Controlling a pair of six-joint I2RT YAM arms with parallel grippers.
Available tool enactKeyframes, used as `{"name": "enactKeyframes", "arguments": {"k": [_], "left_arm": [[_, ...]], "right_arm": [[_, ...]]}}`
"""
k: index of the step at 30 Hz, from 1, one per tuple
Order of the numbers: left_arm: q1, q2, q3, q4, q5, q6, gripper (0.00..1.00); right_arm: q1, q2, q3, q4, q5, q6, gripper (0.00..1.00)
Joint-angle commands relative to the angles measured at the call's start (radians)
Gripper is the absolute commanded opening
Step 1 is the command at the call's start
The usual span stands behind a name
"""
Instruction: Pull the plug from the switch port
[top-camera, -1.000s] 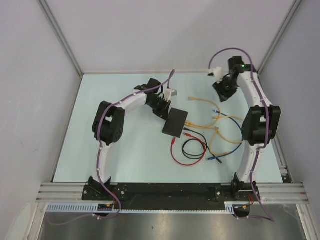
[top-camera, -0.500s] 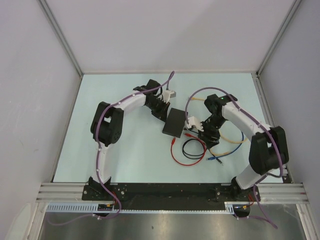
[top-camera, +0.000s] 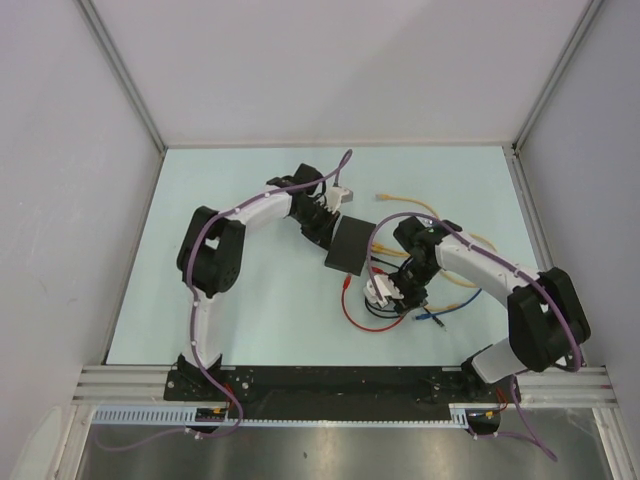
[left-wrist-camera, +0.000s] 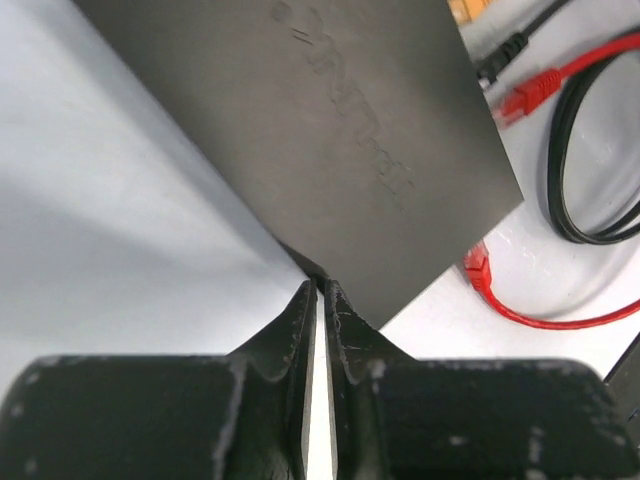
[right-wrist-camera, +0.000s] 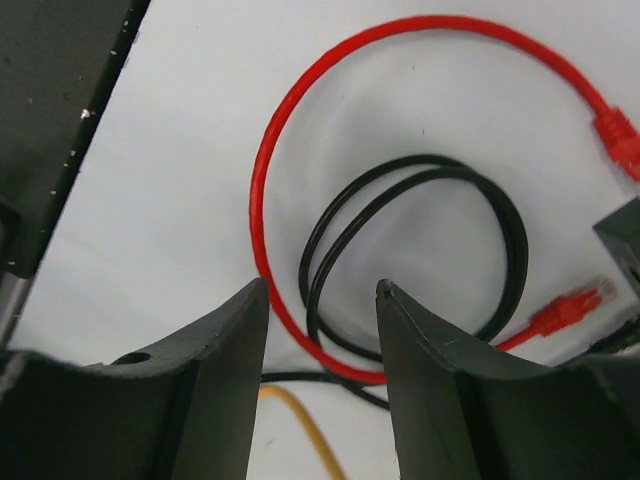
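Observation:
The switch (top-camera: 350, 245) is a flat black box lying mid-table; it fills the left wrist view (left-wrist-camera: 300, 120). My left gripper (top-camera: 328, 228) is shut, and its tips (left-wrist-camera: 320, 285) are at the switch's left edge, near the front left corner. A yellow plug (top-camera: 378, 245) sits at the switch's right edge, where the sockets are; it barely shows in the left wrist view (left-wrist-camera: 463, 10). I cannot tell whether it is seated. My right gripper (top-camera: 385, 290) is open and empty (right-wrist-camera: 322, 285). It hangs over the red cable loop (right-wrist-camera: 262, 200) and the black cable loop (right-wrist-camera: 500, 210), in front of the switch.
Red plugs (left-wrist-camera: 525, 90) (left-wrist-camera: 478, 270) lie loose beside the switch. Yellow cables (top-camera: 410, 205) and a blue cable (top-camera: 430, 318) spread to the right. A dark flat surface (right-wrist-camera: 50, 120) fills the right wrist view's upper left. Walls close in three sides.
My right arm has swung from the far right corner down to the cable loops in front of the switch. The left gripper has stayed at the switch.

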Motion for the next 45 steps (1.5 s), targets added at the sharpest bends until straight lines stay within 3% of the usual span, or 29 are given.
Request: {"name": "enactKeyframes", "arguments": {"k": [1, 11, 21, 23, 24, 25, 28, 35, 39, 45], "left_arm": [[-0.035, -0.083, -0.048, -0.003, -0.021, 0.039, 0.12], [-0.078, -0.069, -0.078, -0.010, -0.006, 0.024, 0.11], [-0.084, -0.060, -0.050, -0.018, -0.015, 0.016, 0.11], [-0.084, -0.074, -0.056, -0.020, -0.015, 0.021, 0.11], [-0.084, -0.075, -0.058, -0.021, -0.014, 0.025, 0.11], [-0.083, -0.075, -0.056, -0.038, -0.012, 0.027, 0.11], [-0.076, -0.068, -0.035, -0.064, -0.007, 0.027, 0.12], [-0.004, -0.097, 0.017, -0.061, -0.007, -0.039, 0.16], [0.019, -0.118, 0.047, -0.093, 0.006, -0.013, 0.17], [0.097, -0.075, 0.102, -0.128, 0.065, -0.045, 0.18]], "right_arm": [[0.021, 0.046, 0.002, 0.014, -0.048, -0.175, 0.49], [0.062, 0.078, 0.008, -0.182, -0.064, -0.286, 0.47], [0.111, 0.139, -0.027, -0.023, -0.026, -0.109, 0.46], [0.122, 0.153, -0.027, 0.003, 0.005, -0.091, 0.39], [0.128, 0.151, -0.027, 0.012, 0.007, -0.086, 0.31], [0.130, 0.145, -0.027, 0.029, 0.004, -0.080, 0.14], [0.096, 0.057, -0.018, 0.066, -0.027, -0.075, 0.00], [-0.099, -0.180, 0.152, 0.068, -0.278, -0.152, 0.00], [-0.116, -0.255, 0.237, 0.166, -0.306, 0.011, 0.00], [-0.146, -0.275, 0.246, 0.384, -0.188, 0.300, 0.00]]}}
